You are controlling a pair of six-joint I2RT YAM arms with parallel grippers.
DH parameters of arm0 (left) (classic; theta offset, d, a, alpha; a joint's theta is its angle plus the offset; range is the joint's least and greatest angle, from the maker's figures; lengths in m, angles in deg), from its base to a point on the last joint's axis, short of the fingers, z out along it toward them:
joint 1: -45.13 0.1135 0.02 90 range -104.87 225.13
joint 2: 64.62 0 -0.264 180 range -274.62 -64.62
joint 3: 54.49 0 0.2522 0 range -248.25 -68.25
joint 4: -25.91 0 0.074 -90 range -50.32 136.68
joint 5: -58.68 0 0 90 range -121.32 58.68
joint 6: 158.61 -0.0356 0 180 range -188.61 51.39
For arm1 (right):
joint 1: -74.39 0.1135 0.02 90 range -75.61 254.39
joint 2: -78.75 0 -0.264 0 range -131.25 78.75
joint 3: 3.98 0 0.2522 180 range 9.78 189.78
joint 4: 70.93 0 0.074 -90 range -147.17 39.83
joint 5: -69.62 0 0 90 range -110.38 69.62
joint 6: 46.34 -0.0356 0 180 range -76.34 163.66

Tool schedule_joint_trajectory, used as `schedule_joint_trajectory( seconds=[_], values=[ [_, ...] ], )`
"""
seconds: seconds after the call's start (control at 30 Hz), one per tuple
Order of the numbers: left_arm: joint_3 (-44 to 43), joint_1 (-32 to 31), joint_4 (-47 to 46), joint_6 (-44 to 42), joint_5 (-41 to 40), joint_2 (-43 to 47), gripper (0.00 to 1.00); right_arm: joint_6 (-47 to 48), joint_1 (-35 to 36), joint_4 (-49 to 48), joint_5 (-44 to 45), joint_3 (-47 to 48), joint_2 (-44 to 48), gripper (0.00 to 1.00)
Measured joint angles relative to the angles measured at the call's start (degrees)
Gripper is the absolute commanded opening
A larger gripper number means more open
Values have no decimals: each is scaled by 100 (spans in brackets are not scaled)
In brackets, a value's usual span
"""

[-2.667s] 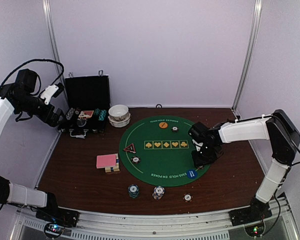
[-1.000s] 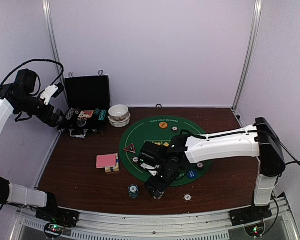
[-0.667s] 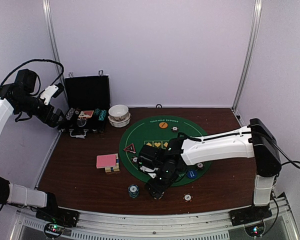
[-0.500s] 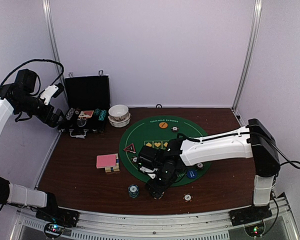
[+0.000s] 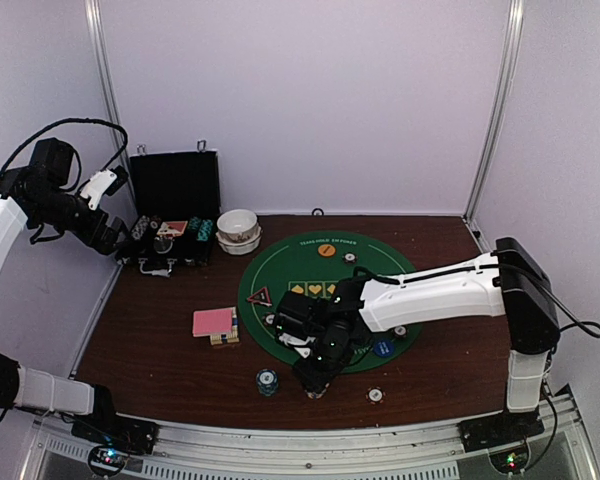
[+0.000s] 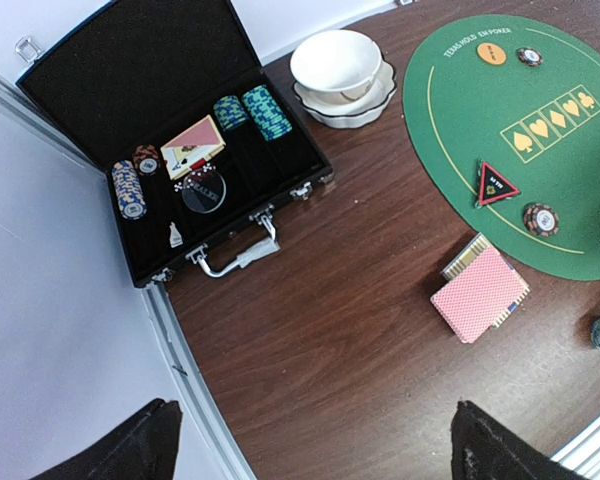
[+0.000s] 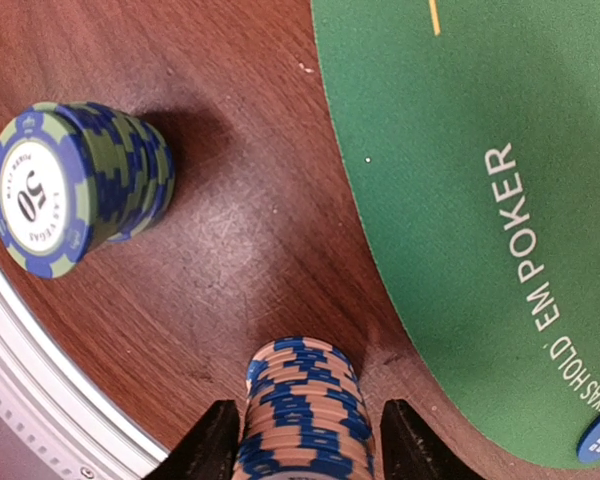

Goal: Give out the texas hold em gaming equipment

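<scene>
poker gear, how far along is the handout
Looks partly done: the orange round button, red-triangle marker and blue round button lie on the round green felt mat, and a teal striped chip stack stands at the near edge. In hand: the right arm's jaws straddle a pink-and-blue chip stack, grip unclear. Left: the pink-backed card deck is undealt, and chip stacks sit in the black case.

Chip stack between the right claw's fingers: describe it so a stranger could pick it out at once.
Find the round green felt mat and its near edge. Just off it, on the brown table, a chip stack stands between the fingers of the right claw. It is salmon-pink striped blue, unlike the green-and-blue stack marked 50 beside it.
</scene>
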Motion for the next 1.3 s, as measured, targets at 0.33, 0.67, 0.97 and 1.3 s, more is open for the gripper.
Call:
schedule_joint_trajectory(
  seconds=[0.33, 0.67, 0.97, 1.3],
  values=[
    [0, 0, 0, -2, 0, 0, 98, 20, 0, 133, 2, 92, 0, 35],
    [0, 0, 2, -2, 0, 7, 98, 118, 0, 564, 61, 612, 70, 27],
    [0, 0, 2, -2, 2, 7, 98, 216, -516, 1091, 367, 1626, 105, 27],
    [0, 0, 9, -2, 4, 7, 98, 420, -2218, 1272, 841, 3488, -804, 26]
  ],
)
